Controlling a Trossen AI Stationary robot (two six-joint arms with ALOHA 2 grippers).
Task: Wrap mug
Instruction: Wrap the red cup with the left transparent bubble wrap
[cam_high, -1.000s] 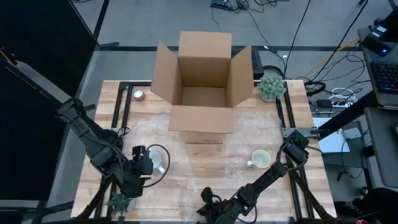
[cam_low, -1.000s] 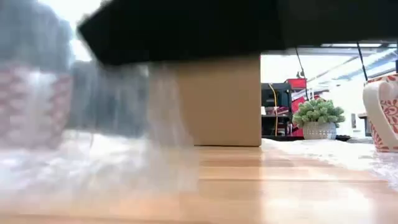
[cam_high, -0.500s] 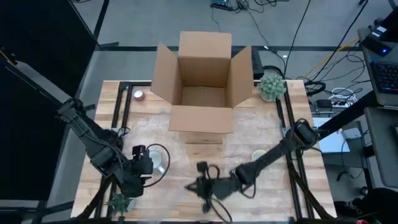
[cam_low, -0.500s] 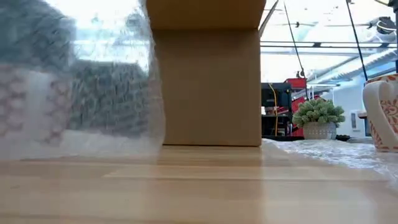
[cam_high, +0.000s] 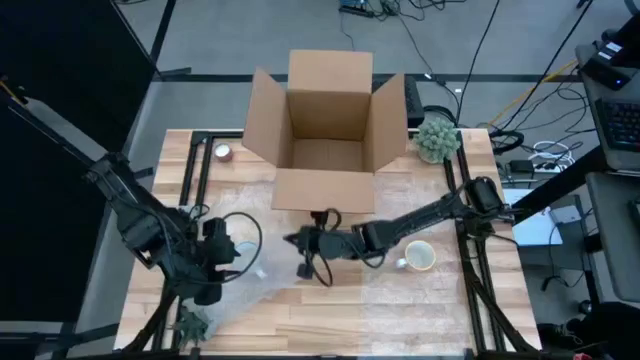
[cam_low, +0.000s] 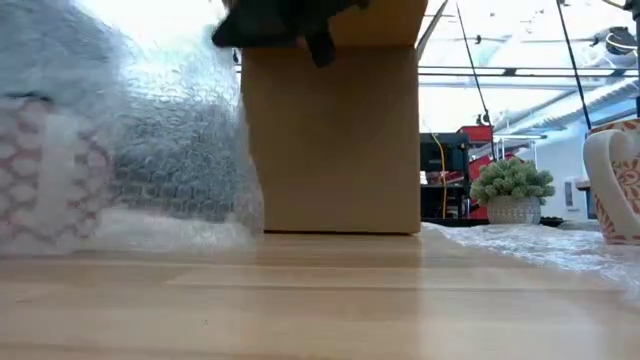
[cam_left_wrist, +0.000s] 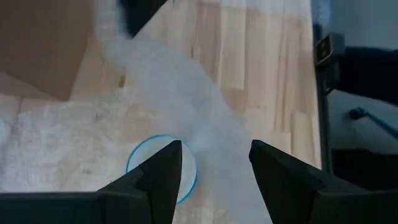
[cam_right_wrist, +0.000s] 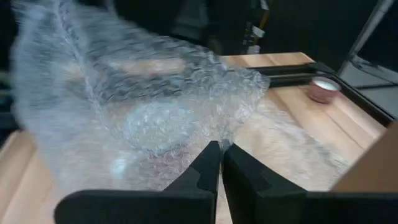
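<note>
A patterned mug (cam_low: 45, 190) stands at the table's left on a sheet of bubble wrap (cam_right_wrist: 143, 112). The wrap is drawn up beside and over the mug. In the left wrist view the mug's rim (cam_left_wrist: 140, 158) shows as a blue ring. My right gripper (cam_high: 296, 241) hangs above the table's middle, in front of the box, and is shut on the wrap. My left gripper (cam_left_wrist: 214, 165) is open just left of the mug, with a raised band of wrap (cam_left_wrist: 186, 93) running between its fingers. A second mug (cam_high: 418, 257) stands at the right. My right gripper pinches an edge of the bubble wrap (cam_right_wrist: 219, 138) between its two shut fingers, coming from the table's right. That edge is lifted clear of the table. The sheet slopes down from it toward the mug at the left, and its lower part lies on the table.
An open cardboard box (cam_high: 325, 130) stands at the far middle, with a small potted plant (cam_high: 437, 138) to its right. A small round dish (cam_high: 222, 152) sits at the far left. More bubble wrap (cam_low: 530, 245) lies under the second mug. Bare wood (cam_high: 300, 320) shows near the front.
My right gripper has travelled from the table's near edge toward the far edge and a little left, rising as it went. It has carried the wrap's edge with it. The sheet now stands drawn up over the mug, while its part under the mug has stayed put.
</note>
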